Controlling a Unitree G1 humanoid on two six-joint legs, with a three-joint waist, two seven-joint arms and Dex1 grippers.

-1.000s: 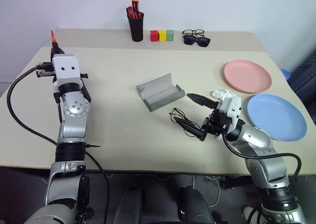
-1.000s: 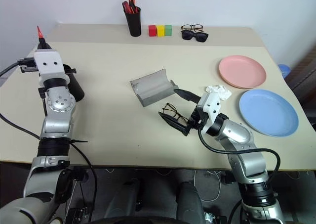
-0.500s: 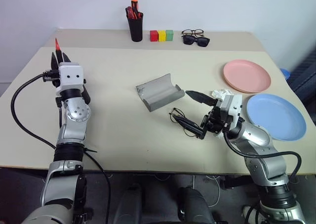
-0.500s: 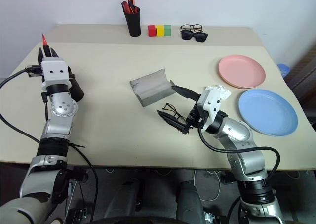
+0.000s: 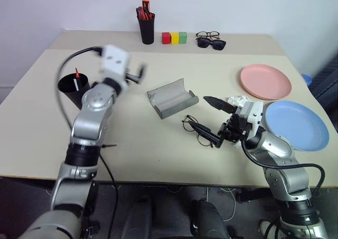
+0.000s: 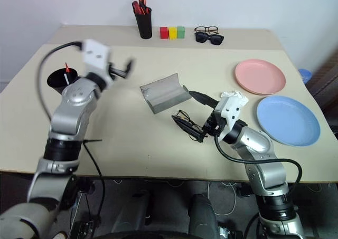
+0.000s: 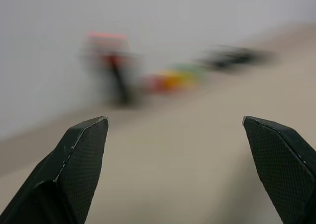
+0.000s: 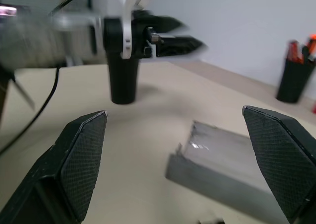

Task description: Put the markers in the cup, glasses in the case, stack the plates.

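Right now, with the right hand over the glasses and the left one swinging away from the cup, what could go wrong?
1. The open right hand is well above the thin black wire-rimmed glasses; closing could bend the frame or slip off it.
2. The grey clamshell case lies open close by; a careless lift might knock it.
3. The open left hand swings near the wide black cup, where a red-capped marker stands; a brush could tip it.
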